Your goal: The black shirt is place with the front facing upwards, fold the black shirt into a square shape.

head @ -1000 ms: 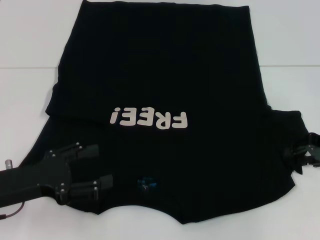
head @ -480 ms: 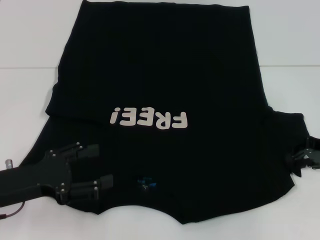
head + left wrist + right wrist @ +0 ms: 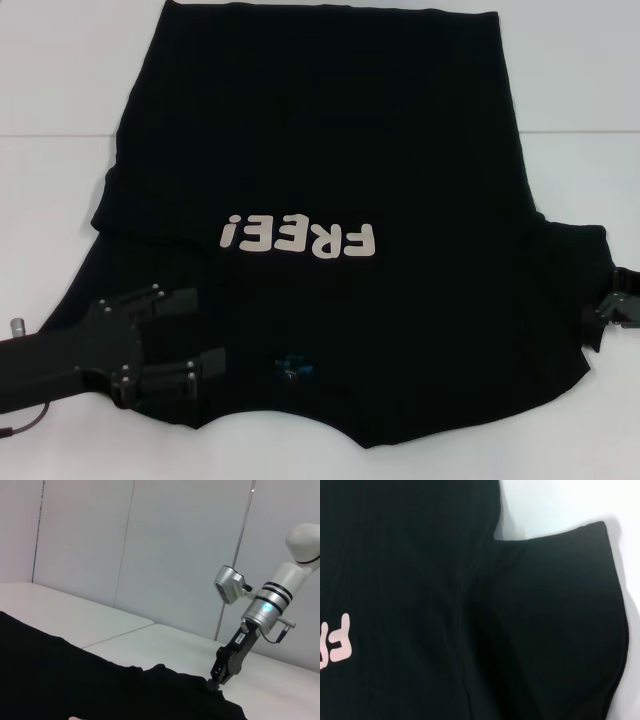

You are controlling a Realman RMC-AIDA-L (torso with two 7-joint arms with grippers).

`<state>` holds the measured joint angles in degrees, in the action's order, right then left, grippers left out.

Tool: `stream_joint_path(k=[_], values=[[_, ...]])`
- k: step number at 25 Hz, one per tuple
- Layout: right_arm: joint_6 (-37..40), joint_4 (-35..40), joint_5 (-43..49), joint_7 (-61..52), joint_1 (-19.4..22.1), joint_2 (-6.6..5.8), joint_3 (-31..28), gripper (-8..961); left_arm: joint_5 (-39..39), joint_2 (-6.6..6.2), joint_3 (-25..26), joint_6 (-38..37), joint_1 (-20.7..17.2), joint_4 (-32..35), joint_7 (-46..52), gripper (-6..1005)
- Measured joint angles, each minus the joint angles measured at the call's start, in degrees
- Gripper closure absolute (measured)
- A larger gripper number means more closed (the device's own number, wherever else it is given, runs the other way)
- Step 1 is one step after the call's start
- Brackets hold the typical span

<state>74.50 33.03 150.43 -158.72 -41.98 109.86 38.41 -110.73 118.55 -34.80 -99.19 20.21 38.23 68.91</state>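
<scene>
The black shirt [image 3: 330, 190] lies flat under the open left gripper [image 3: 190, 335]; right gripper [image 3: 612, 312] is closing on its sleeve.

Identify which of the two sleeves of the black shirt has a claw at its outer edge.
The right sleeve: the right claw sits at its hem, while the left claw hovers over the shirt's body near the collar.

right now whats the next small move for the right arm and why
Probably close the right tool on the sleeve hem. It sits at the black shirt's right sleeve edge, the shirt lies flat and unfolded, and the left tool is open over the other shoulder.
</scene>
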Motion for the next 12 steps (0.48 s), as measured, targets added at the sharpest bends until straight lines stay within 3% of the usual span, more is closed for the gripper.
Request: stream_joint_path(k=[2,12], values=[[0.0,0.0,0.1,0.0,0.0,0.0,0.0,860,0.0,0.0,0.0,0.2,0.0,0.0,0.0,113],[0.8,0.3,-0.2,0.8,-0.1,0.0,0.7,921,0.1,0.0,0.0,0.3,0.0,0.0,-0.1,112]])
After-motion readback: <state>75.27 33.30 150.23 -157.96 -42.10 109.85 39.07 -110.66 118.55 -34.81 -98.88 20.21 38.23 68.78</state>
